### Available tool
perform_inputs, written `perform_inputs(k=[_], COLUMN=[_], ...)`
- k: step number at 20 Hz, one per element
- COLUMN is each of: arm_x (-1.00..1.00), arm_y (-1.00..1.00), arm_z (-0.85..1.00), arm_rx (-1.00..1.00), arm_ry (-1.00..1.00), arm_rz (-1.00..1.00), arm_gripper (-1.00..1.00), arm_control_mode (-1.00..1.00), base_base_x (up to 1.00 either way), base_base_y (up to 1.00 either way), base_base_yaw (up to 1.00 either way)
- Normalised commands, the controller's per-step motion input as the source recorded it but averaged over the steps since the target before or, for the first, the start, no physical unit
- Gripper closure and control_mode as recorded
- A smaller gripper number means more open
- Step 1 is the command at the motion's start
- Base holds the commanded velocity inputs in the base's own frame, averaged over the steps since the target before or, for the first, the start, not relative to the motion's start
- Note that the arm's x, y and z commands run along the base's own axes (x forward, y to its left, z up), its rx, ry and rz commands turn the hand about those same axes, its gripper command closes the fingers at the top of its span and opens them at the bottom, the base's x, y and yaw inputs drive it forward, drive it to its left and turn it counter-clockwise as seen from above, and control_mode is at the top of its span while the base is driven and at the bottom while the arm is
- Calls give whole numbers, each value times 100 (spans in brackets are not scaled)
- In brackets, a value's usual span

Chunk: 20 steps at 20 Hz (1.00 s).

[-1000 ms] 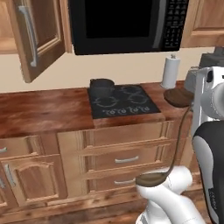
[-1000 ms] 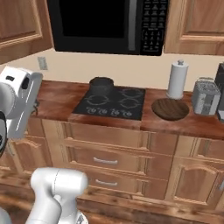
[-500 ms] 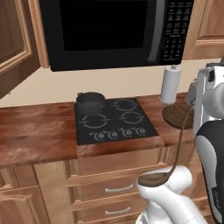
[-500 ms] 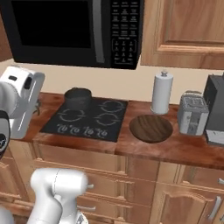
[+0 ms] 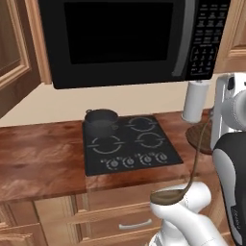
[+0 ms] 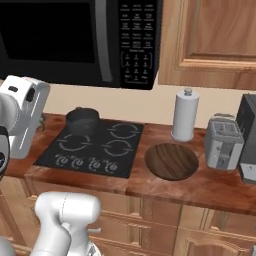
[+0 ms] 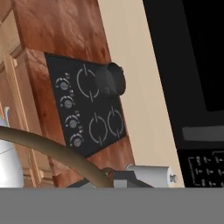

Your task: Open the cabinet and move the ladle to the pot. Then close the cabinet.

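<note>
The dark bronze ladle hangs bowl-down in front of the counter, its small round bowl low by my white arm. Its thin handle rises to my gripper, which is shut on its upper end, largely hidden by my wrist. In the hand view the curved handle sweeps across the lower left. The squat dark pot stands on the back left burner, well left of the gripper. One open brown door of the cabinet shows at the far left edge.
A black cooktop lies under a black microwave. Right of it stand a white paper towel roll, a round dark wooden board, a toaster and a dark appliance. Drawers run below the counter.
The whole picture has shifted: the base has driven closer and to the right, so the cooktop and microwave loom larger and the open door has slid to the left edge. The ladle stays held.
</note>
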Motion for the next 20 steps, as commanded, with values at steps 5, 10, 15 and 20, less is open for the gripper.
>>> perform_inputs(k=[5,10,15,20], arm_x=[0,0,0,3], arm_y=[0,0,0,2], arm_z=[0,0,0,0], arm_rx=[0,0,0,1], arm_ry=[0,0,0,0], arm_rz=[0,0,0,-1], arm_gripper=[100,100,100,100], arm_control_mode=[100,100,100,-100], base_base_x=[52,61,45,18], base_base_y=[6,15,20,17], base_base_yaw=[0,0,0,-1])
